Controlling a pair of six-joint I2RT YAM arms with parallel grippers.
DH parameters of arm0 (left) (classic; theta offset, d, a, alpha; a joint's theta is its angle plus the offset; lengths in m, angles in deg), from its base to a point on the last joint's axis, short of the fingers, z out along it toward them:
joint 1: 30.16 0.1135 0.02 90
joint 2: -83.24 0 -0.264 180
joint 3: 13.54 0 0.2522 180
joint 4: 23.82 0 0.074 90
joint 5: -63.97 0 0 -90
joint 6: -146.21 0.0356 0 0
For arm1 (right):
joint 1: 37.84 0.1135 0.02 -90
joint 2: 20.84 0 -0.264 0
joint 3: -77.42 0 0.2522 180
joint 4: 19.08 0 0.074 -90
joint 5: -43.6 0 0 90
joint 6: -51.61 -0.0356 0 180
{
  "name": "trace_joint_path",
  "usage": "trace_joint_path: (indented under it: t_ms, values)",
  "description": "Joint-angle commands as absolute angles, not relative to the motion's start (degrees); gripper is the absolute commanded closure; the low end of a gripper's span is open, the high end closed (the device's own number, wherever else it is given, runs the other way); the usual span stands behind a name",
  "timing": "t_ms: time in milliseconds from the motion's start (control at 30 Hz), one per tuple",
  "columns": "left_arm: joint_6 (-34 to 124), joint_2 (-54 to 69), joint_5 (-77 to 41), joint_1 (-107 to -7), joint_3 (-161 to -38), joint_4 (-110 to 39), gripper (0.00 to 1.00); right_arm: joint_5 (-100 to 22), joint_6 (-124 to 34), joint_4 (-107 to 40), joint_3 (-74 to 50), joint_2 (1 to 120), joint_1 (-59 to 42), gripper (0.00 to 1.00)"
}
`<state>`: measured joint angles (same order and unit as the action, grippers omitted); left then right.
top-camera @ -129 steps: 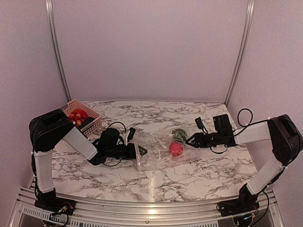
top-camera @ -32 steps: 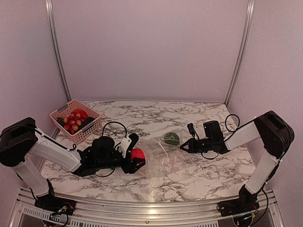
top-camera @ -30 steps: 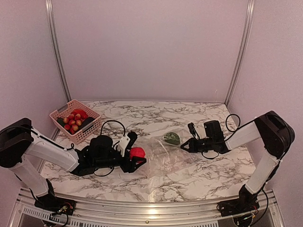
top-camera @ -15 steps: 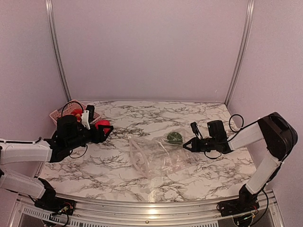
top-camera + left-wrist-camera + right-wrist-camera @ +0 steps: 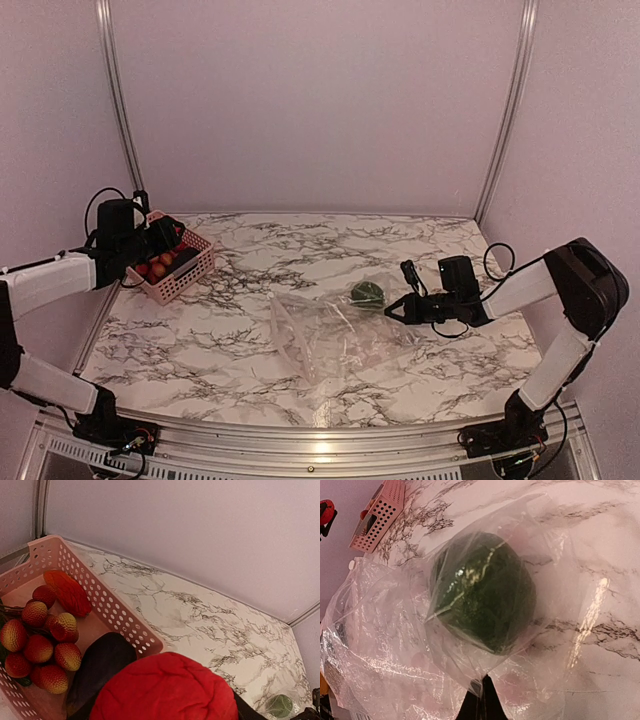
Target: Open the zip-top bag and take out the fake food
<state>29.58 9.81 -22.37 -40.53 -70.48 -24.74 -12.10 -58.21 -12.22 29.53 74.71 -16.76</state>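
The left hand (image 5: pixel 167 238) grips a red fake food (image 5: pixel 165 687) over the pink basket (image 5: pixel 115 615) of toy foods (image 5: pixel 37 645), while the right hand (image 5: pixel 481 700) pinches the open zip-top bag (image 5: pixel 325 340) on the table (image 5: pixel 200 340), with one green fake food (image 5: pixel 482 590) left inside.

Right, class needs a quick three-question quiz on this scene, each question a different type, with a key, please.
1. True or false: the green fake food lies inside the zip-top bag.
2. What does the left gripper hold? A) a piece of red fake food B) a spoon C) nothing
3. Fill in: the right gripper is shut on a corner of the ____.
Key: 1 true; 2 A; 3 zip-top bag.
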Motion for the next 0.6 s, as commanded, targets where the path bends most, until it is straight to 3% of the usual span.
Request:
trace_joint_path:
  t_ms: [0,567]
  values:
    - [30.64,4.14,-22.81,-37.43,-75.23,-30.79,0.38,-10.78,-57.46,-10.87,29.86,74.17,-17.20,1.00]
    - [34.15,-20.50,-22.78,-32.68,-97.34,-34.80,0.30,-9.93,-56.42,-11.63,29.20,74.72,-17.19,1.00]
